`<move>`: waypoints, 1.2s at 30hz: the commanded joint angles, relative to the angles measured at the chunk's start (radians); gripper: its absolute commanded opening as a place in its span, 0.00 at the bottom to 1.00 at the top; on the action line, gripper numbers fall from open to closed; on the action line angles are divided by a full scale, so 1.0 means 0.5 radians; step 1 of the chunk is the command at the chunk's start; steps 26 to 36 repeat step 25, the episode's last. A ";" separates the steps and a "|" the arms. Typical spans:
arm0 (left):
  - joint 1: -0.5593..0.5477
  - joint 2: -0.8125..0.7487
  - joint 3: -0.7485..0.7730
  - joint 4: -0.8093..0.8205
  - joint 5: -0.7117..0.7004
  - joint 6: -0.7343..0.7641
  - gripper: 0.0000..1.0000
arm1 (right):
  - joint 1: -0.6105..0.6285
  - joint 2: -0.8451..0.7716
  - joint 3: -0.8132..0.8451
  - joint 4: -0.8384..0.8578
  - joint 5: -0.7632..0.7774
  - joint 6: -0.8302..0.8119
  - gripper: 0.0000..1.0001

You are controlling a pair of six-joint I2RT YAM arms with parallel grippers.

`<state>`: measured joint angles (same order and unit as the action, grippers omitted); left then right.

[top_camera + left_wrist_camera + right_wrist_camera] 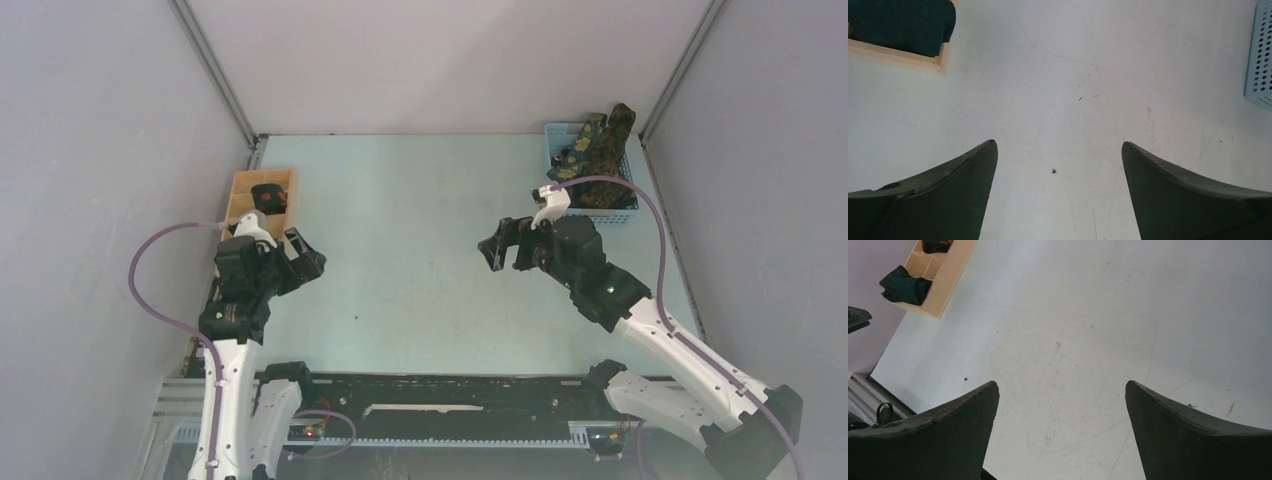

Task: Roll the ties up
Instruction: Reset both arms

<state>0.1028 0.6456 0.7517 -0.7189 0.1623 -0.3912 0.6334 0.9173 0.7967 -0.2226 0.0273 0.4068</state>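
Dark green ties with yellow flowers [598, 145] lie bunched in the blue mesh basket [625, 205] at the back right. A rolled dark tie [268, 195] sits in the wooden tray [242, 190] at the left; rolled dark cloth also shows in the tray in the left wrist view [903, 25] and in the right wrist view [905, 285]. My left gripper [305, 262] is open and empty beside the tray's near end. My right gripper [505, 250] is open and empty above the table, near the basket. Both wrist views show only bare table between the fingers.
The basket's corner [1260, 55] shows at the right edge of the left wrist view. The tray [943, 277] lies at the top left of the right wrist view. Grey walls close in the pale table [410, 230] on three sides.
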 commanded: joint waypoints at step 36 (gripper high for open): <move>-0.003 -0.123 0.014 -0.006 -0.109 -0.058 1.00 | 0.010 -0.092 -0.113 0.190 0.070 0.045 1.00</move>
